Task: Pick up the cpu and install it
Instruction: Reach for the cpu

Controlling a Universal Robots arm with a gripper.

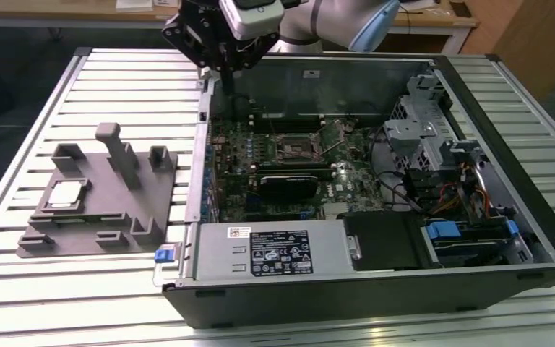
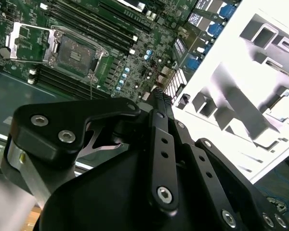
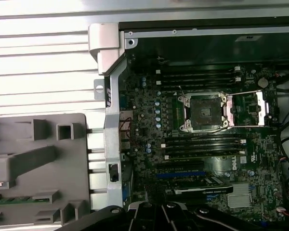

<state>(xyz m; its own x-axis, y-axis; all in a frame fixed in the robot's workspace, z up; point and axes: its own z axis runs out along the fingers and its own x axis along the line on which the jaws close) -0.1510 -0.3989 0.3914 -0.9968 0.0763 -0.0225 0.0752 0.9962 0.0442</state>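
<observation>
I read the fingers [image 2: 159, 113] as pressed together, pinching nothing, hanging over the side wall of the open case [image 1: 355, 296]. The cpu [image 1: 66, 195] lies flat in the grey fixture tray [image 1: 75, 242] on the desk [image 1: 133, 79], well apart from them, toward the exterior view's left. Socket [image 3: 204, 111] bare, cover swung open.

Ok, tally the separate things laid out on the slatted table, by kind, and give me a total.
cpu: 1
grey fixture tray: 1
open computer case: 1
memory module: 1
Total: 4
</observation>
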